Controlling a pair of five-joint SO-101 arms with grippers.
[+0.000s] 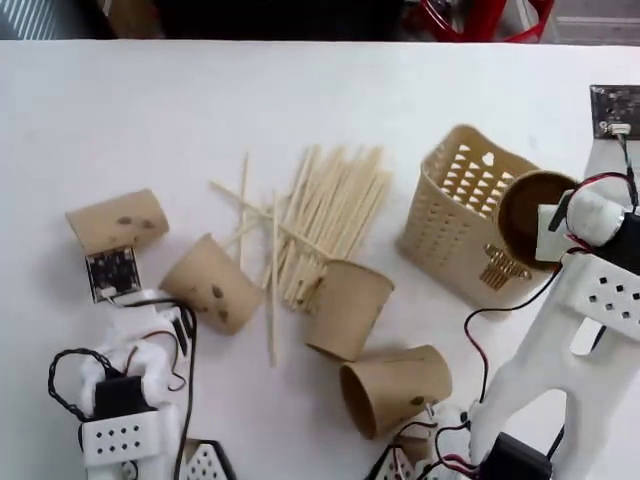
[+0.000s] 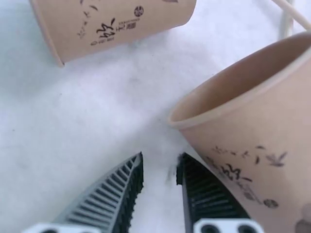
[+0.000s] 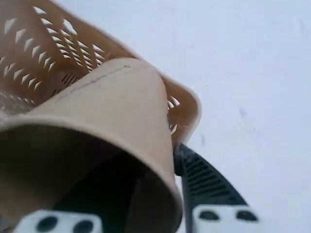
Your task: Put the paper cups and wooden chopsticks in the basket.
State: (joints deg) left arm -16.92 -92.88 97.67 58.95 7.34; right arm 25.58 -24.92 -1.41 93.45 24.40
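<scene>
- White surface (image 1: 320, 100), carrying every item.
- Beige perforated plastic basket (image 1: 440, 225), standing at the right.
- Loose pile of pale wooden chopsticks (image 1: 320, 215), lying mid-surface, left of the basket.
- Four tan paper cups (image 1: 348, 308), on their sides around the chopsticks.
- Right pincer (image 1: 552, 222), gripping a fifth tan paper cup (image 1: 525, 212) by its rim at the basket's edge.
- Left pincer (image 2: 159, 162), narrowly parted and empty, just beside a fallen cup.

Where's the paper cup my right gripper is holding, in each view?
High view: held cup at right, mouth facing the camera, by the right edge of the basket.
Left wrist view: two other cups, lying on their sides.
Right wrist view: held cup close up, the basket behind it.
Shared landmark: the basket.
</scene>
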